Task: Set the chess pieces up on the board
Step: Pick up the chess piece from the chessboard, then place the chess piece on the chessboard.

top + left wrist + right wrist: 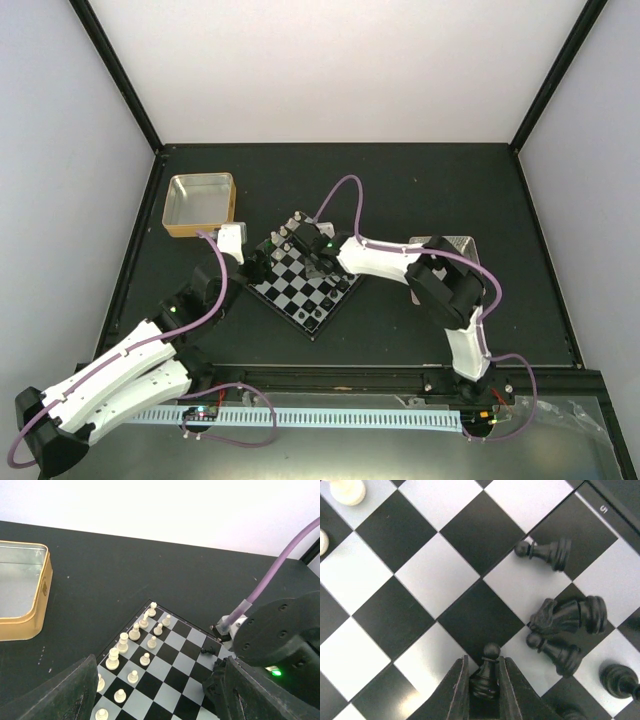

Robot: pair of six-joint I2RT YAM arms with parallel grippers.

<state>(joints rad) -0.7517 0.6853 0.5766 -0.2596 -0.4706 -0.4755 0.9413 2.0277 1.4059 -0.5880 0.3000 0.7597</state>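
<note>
The board lies turned like a diamond at the table's middle. In the left wrist view, silver-white pieces stand in two rows along the board's left side. My right gripper is shut on a black pawn, held just over the board. Beside it lie a fallen black pawn, a black knight and another black pawn. My left gripper is open and empty over the board's near-left part, its fingers wide apart.
A gold-rimmed metal tray stands at the back left, also seen in the left wrist view. A second metal tray sits behind the right arm. The right wrist body fills the right of the left wrist view.
</note>
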